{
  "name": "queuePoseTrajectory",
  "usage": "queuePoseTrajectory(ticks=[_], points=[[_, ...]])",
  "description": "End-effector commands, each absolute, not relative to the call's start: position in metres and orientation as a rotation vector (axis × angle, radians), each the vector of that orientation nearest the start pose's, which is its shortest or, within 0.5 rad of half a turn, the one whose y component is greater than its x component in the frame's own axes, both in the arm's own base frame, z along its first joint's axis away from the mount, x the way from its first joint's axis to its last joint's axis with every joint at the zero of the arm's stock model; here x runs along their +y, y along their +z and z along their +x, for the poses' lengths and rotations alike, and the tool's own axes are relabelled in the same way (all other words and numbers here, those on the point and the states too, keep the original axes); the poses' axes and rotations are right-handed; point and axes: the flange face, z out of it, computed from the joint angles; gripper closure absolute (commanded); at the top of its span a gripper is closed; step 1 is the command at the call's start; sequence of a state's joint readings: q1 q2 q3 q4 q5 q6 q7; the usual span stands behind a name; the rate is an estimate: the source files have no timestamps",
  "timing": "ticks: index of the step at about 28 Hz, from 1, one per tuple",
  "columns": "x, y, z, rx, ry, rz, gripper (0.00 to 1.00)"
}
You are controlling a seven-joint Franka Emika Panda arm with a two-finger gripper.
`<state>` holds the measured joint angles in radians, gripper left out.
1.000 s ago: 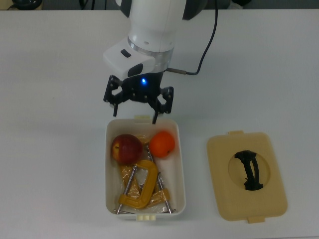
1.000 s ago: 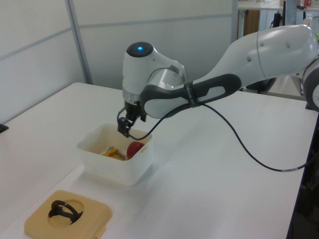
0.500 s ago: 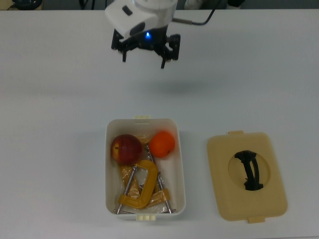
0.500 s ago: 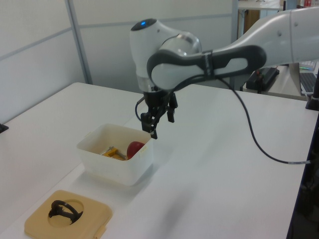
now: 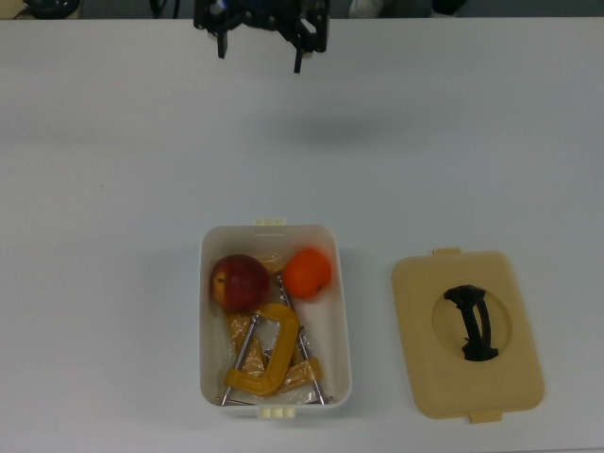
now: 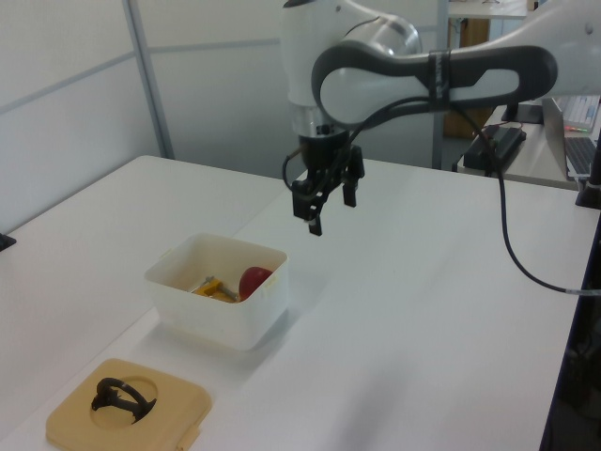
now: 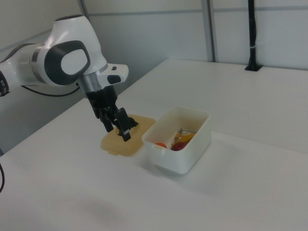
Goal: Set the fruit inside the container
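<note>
Apple [image 5: 240, 281] and orange [image 5: 307, 273] both lie inside the white tub [image 5: 342, 321], beside yellow C-clamps [image 5: 268, 354]. Placement appears complete. Gripper [image 5: 260, 38] hangs well apart from the tub, fingers spread, holding nothing. Tan lid [image 5: 467, 332] rests alongside, unfitted.

No text, label, brand, number or sign is showing legibly in any of the three views.
</note>
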<state>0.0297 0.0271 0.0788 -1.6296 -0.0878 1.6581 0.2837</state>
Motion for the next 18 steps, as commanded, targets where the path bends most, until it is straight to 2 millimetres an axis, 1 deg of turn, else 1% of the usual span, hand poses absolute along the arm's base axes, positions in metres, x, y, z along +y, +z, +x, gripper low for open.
queuePoseTrajectory(ticks=[1, 7, 10, 14, 18], points=[[0.047, 0.599, 0.554, 0.241, 0.022, -3.196, 0.00], [0.043, 0.600, 0.554, 0.224, 0.019, -3.195, 0.00], [0.044, 0.599, 0.554, 0.183, 0.029, -3.182, 0.00], [0.033, 0.601, 0.555, 0.173, 0.027, -3.177, 0.00], [0.028, 0.603, 0.554, 0.151, 0.022, -3.180, 0.00]])
